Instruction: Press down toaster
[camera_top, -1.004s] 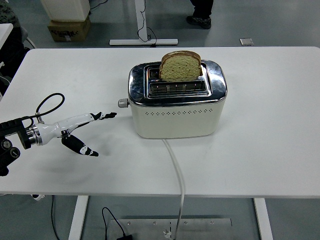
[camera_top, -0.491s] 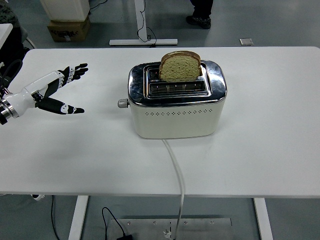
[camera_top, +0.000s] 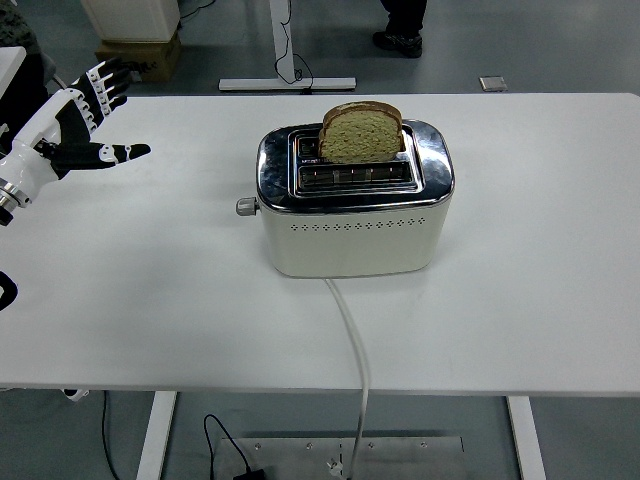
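Note:
A cream and chrome toaster (camera_top: 352, 212) stands in the middle of the white table (camera_top: 520, 260). A slice of bread (camera_top: 361, 133) sticks up out of its far slot; the near slot is empty. The lever knob (camera_top: 244, 206) juts from the toaster's left end, in its raised position. My left hand (camera_top: 88, 115) hovers over the table's far left corner, fingers spread and holding nothing, well away from the knob. The right arm is out of view.
The toaster's white cord (camera_top: 354, 350) runs from its front over the near table edge. A cardboard box (camera_top: 138, 55) and a desk leg base (camera_top: 287, 84) stand on the floor behind, where a person's shoes (camera_top: 397, 40) show at the top.
My left hand has pulled back from beside the lever knob, going up and to the left towards the table's far left corner. The toaster, lever and bread have not moved.

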